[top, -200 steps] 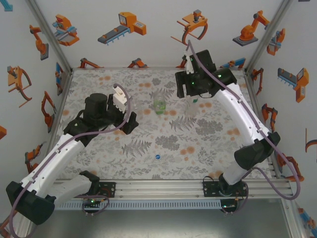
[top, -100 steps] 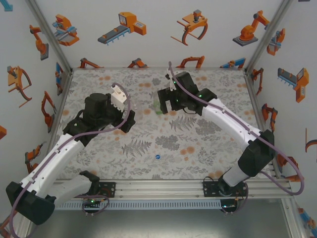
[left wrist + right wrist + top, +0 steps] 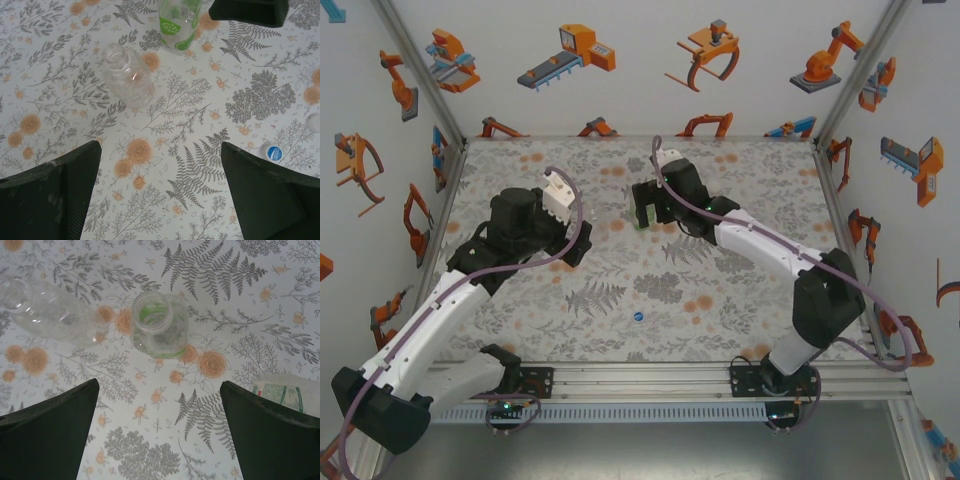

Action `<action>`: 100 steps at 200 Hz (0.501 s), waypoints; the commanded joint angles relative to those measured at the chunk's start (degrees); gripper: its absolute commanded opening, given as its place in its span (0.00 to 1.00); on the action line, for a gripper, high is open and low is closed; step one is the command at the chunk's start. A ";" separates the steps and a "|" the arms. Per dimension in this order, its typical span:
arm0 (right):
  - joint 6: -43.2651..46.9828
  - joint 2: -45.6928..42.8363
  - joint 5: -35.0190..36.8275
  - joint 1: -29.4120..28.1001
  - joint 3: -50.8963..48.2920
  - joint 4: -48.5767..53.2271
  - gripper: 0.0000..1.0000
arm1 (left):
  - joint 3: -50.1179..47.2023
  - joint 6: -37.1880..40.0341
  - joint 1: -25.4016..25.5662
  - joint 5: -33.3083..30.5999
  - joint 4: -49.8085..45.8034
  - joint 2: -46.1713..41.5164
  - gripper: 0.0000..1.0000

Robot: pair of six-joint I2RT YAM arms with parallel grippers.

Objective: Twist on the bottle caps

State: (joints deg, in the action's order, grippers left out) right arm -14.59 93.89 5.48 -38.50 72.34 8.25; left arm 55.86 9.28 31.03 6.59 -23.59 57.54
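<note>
the green bottle (image 3: pixel 159 322) stands upright on the far half of the floral table (image 3: pixel 740 290), near its middle, neck open and no cap on it; from the right wrist we look straight down into it. near it stands the clear bottle (image 3: pixel 45 310), also uncapped. at the edge of that same view a third bottle (image 3: pixel 282 390) with a printed label seems to lie on its side, though we see too little of it to be sure. the blue cap (image 3: pixel 638 316) lies alone, well apart from the bottles and nearer the arm bases. what has changed is all on the right. a second ago the right gripper (image 3: pixel 159 385) was higher up and just to the right of the green bottle, with its jaws partly apart. it has since come down and slightly across to hover over the green bottle, and the jaws have spread wide. they hold nothing now, and the bottle sits just beyond the fingertips. the left gripper (image 3: pixel 161 145) has not moved; it hangs fully spread and empty, facing the clear bottle. we judge that the right arm is lining up to take or steady the green bottle. no cap is on yet, so all the screwing lies ahead, and a cap must first be fetched from across the table.
</note>
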 commanded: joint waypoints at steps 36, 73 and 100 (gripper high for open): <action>-0.86 8.54 2.90 -0.52 4.60 -6.93 0.98 | 0.04 -0.11 -0.37 -0.79 0.64 -0.80 0.97; -1.08 13.94 3.52 -0.52 7.27 -7.66 0.96 | 0.04 0.17 -0.40 -1.06 0.48 -0.79 0.97; -1.24 16.82 3.27 -0.51 8.80 -7.97 0.94 | -0.07 0.22 -0.43 -1.23 0.49 -0.79 0.97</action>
State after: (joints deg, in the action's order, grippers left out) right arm -15.05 108.97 7.77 -38.50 78.59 2.02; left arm 55.86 9.30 31.03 5.76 -23.59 57.54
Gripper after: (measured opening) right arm 0.948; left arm 0.969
